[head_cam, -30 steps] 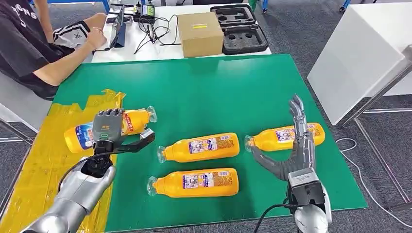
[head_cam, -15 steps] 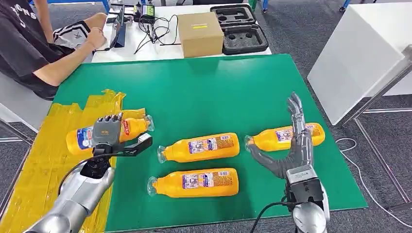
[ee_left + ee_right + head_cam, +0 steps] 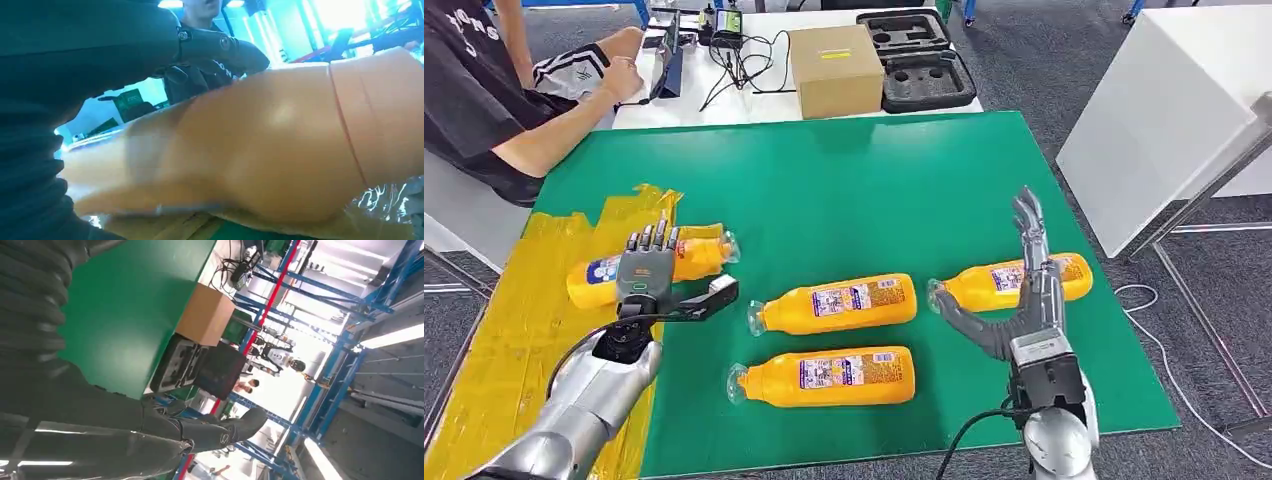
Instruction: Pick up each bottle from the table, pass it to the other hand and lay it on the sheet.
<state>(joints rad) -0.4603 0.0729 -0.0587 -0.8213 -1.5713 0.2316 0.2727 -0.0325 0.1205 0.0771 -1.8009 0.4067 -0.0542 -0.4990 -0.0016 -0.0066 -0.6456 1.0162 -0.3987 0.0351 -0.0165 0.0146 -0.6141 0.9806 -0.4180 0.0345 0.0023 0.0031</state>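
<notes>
Your carried bottle has come down since a second ago and now lies on the yellow sheet at 9 o'clock; the left hand has spread its fingers off it. Three orange bottles lie on the green mat: one at centre, one below it, one at 3 o'clock. There the right hand hovers, fingers apart, holding nothing. A seated person is at 11 o'clock.

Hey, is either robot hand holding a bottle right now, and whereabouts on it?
The left hand lies over the middle of a bottle on the yellow sheet, fingers spread; whether it grips cannot be told. The right hand holds nothing.
</notes>
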